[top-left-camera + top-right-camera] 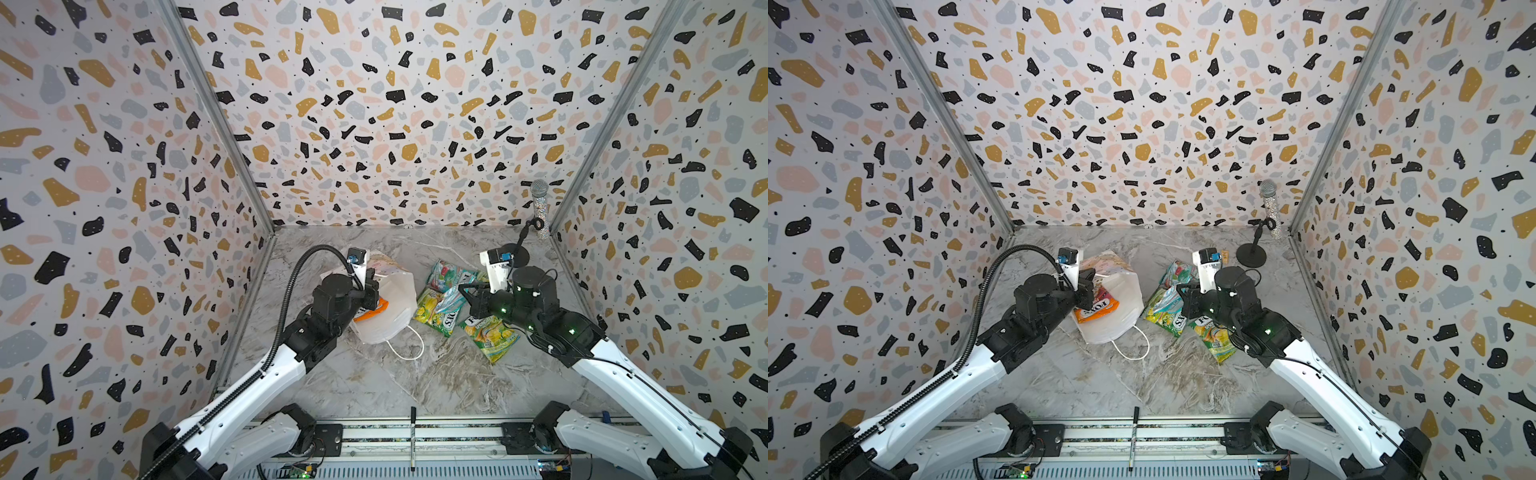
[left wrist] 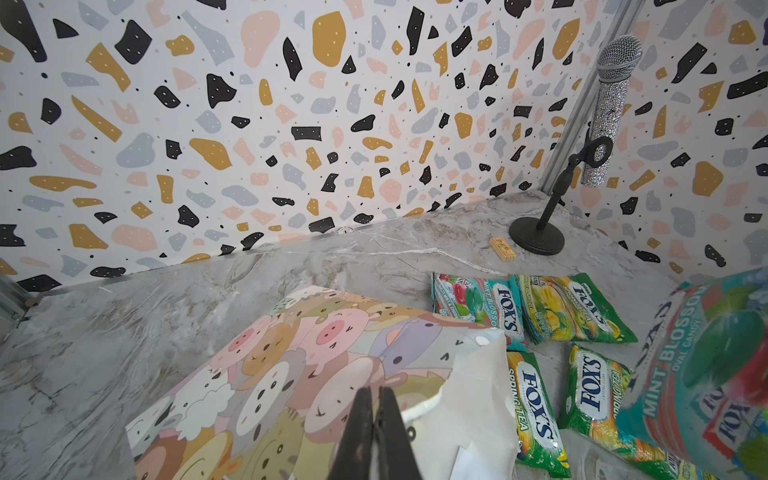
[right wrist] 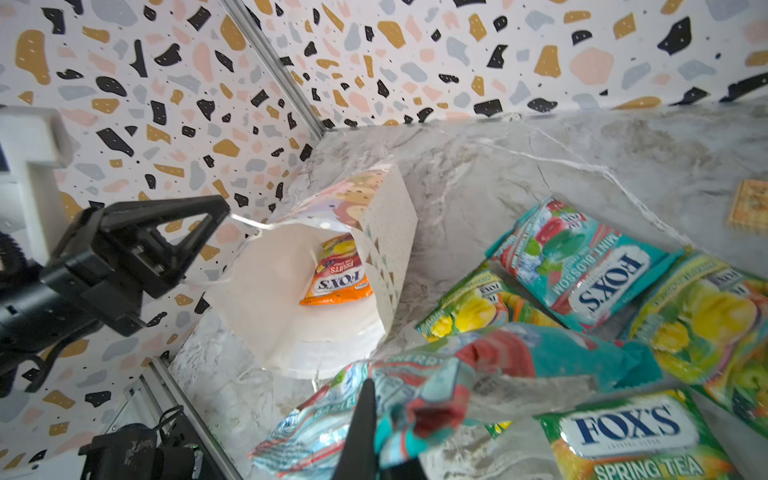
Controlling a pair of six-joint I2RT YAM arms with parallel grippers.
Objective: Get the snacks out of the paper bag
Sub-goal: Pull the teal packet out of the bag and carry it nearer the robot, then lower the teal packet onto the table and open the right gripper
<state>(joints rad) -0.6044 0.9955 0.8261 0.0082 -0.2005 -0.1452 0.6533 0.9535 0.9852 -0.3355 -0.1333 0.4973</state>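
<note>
One orange packet [image 3: 338, 276] inside paper bag [image 3: 388, 249] — left fingers [image 2: 359, 436] pinch the bag's edge, right fingers [image 3: 360, 428] clamp teal packet [image 3: 552, 359].

Bright, even light; soft shadows, wide-angle bending at edges.

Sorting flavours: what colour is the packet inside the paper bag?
Orange and pink. The packet in the bag shows best in the right wrist view.

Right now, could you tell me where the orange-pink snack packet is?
The orange-pink packet lies inside the paper bag, left of the loose packets in both top views, beside the left hand pinching its rim.
</note>
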